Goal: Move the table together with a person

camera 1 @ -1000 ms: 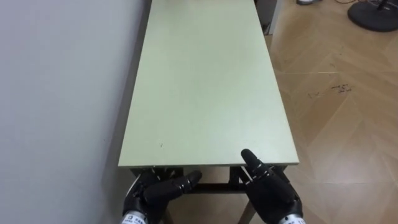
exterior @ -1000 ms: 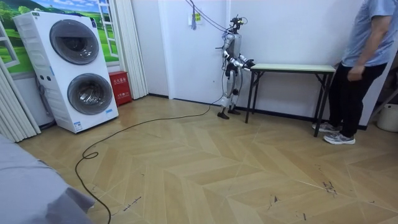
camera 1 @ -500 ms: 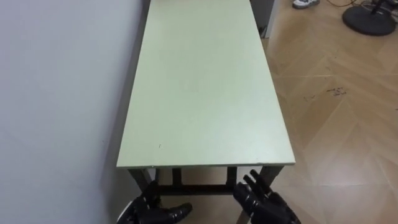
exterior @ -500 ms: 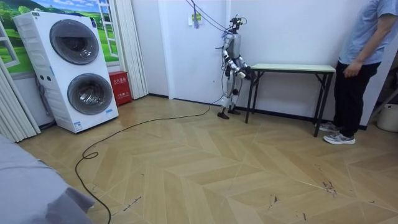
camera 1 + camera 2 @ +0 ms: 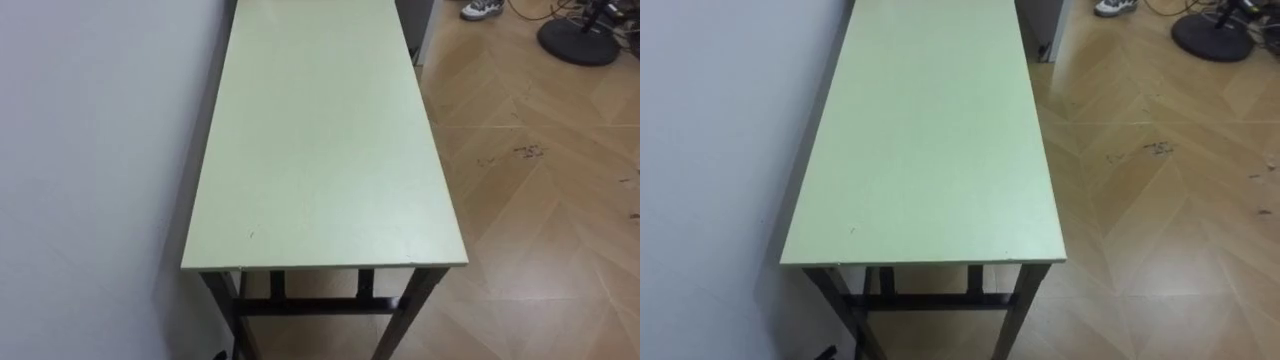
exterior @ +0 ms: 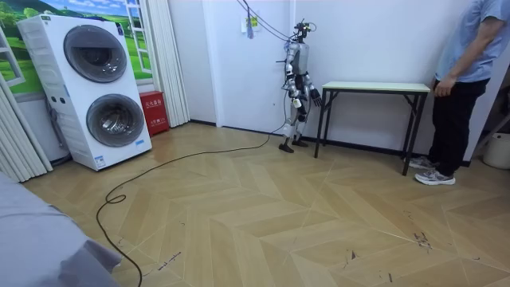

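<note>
One long table [image 5: 320,150], pale green top, dark legs, flush along wall [image 5: 90,150].

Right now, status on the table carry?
Hands low at near end, grip unclear. Pale green black-legged table on floor, white wall along its left. Person at far end.

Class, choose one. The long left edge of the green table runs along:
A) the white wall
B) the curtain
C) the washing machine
A: in the eye views the table has its long left edge lined up beside the wall.
</note>
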{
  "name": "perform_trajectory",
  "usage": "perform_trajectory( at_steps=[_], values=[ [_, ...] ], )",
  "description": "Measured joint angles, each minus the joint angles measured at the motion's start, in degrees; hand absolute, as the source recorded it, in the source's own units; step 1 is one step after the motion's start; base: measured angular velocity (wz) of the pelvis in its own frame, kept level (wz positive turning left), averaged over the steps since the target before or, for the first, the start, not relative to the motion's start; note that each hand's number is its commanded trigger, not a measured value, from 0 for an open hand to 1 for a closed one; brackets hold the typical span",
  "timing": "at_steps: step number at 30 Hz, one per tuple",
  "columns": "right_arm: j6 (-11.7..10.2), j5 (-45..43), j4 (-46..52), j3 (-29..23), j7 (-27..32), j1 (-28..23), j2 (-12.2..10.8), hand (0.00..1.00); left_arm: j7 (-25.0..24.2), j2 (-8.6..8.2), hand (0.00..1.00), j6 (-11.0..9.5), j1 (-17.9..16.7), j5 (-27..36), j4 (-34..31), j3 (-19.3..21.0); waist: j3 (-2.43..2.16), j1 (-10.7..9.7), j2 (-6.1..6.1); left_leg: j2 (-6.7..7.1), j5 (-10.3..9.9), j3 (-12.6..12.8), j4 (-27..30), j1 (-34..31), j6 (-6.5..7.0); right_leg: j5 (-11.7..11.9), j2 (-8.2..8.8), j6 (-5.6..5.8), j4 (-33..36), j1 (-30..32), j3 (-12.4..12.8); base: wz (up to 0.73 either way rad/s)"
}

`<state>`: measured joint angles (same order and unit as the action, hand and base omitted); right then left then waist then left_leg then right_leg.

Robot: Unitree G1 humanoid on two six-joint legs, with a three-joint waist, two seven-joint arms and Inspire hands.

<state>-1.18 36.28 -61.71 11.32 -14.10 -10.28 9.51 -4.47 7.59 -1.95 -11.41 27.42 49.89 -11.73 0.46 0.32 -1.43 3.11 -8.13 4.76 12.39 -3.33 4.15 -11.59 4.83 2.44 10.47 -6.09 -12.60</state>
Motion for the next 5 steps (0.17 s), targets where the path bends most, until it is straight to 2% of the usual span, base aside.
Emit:
perform_trajectory(
  at_steps=[1, 3, 5],
  values=[
    [0.03, -0.01, -0.86, -0.12, 0.42, -0.03, -0.07, 0.00, 0.10, -0.10, 0.00, -0.20, 0.09, -0.29, 0.63, 0.28, 0.00, -0.02, 0.06, 0.01, 0.04, -0.01, -0.28, 0.11, -0.06, 0.00, 0.00, 0.00, -0.02, -0.05, 0.00, -0.03],
    [0.09, -0.65, -3.10, -1.08, 1.36, -0.22, -0.34, 0.00, 0.30, -0.13, 0.00, -0.32, -0.08, -1.22, 1.42, 0.53, -0.43, -0.13, -0.05, -0.02, 0.20, -0.06, -0.77, 0.25, -0.24, 0.00, -0.06, 0.00, -0.09, 0.00, 0.01, 0.00],
    [0.33, -0.96, -5.39, -2.95, 2.38, -0.28, -0.90, 0.00, 0.32, -0.65, 0.00, -0.46, -0.07, -5.57, 2.99, 2.42, -0.42, -0.13, -0.30, -0.08, 0.32, 0.06, -0.92, 0.60, -0.44, 0.06, -0.26, -0.11, -0.91, -0.40, 0.03, 0.00]
  ],
)
